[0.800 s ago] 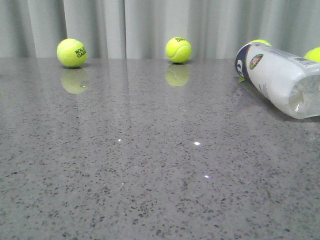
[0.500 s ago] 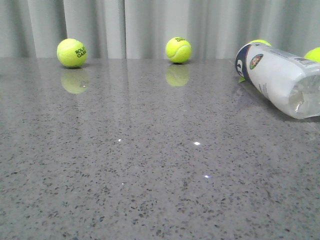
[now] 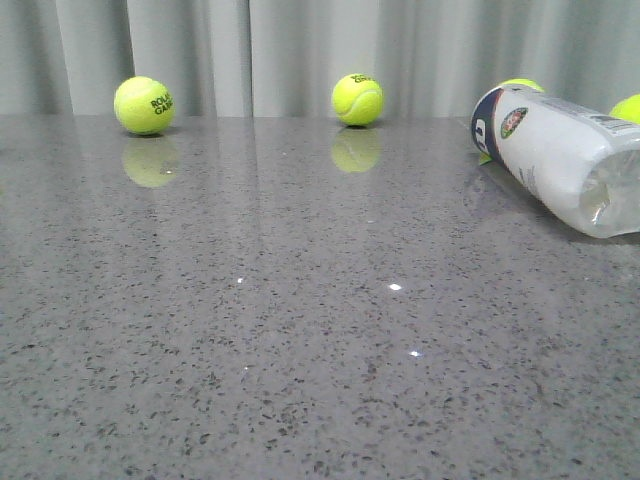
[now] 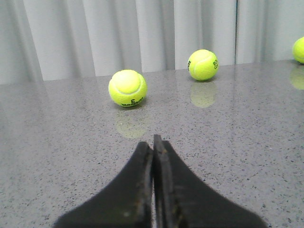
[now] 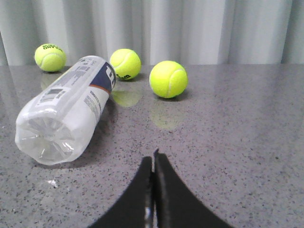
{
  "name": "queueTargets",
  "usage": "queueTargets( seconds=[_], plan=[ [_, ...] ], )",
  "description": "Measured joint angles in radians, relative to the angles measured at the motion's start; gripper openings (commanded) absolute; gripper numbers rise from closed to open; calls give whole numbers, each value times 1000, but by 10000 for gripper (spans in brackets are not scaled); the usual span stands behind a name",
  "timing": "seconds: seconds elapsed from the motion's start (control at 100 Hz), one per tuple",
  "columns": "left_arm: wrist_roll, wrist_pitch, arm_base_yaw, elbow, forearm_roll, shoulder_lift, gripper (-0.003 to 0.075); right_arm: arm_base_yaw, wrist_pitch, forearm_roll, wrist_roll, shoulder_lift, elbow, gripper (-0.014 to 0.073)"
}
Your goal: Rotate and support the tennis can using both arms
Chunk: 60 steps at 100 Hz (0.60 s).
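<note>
The tennis can [image 3: 560,160] lies on its side at the right of the grey table, its frosted end toward the front and its navy band toward the curtain. In the right wrist view the tennis can [image 5: 66,111] rests ahead of my right gripper [image 5: 153,159], which is shut, holds nothing and stays apart from the can. My left gripper [image 4: 153,142] is shut and empty too, low over bare table, and the can does not show in its view. Neither arm appears in the front view.
Yellow-green tennis balls sit along the back edge by the curtain: one at the far left [image 3: 144,105], one in the middle [image 3: 357,99], and two partly hidden behind the can [image 3: 628,107]. One more ball lies ahead of the left gripper.
</note>
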Motion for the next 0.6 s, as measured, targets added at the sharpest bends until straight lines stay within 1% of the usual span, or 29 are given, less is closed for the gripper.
queueTargets(
  seconds=[0.14,0.24,0.39,0.52,0.6],
  plan=[
    [0,0,0,0,0,0,-19,0,90,0,0,7,-93,-62],
    [0,0,0,0,0,0,-19,0,170,0,0,63,-199,-62],
    [0,0,0,0,0,0,-19,0,347,0,0,218,-349,-62],
    [0,0,0,0,0,0,-19,0,450,0,0,374,-461,-60],
    [0,0,0,0,0,0,-19,0,502,4,0,479,-515,-36]
  ],
)
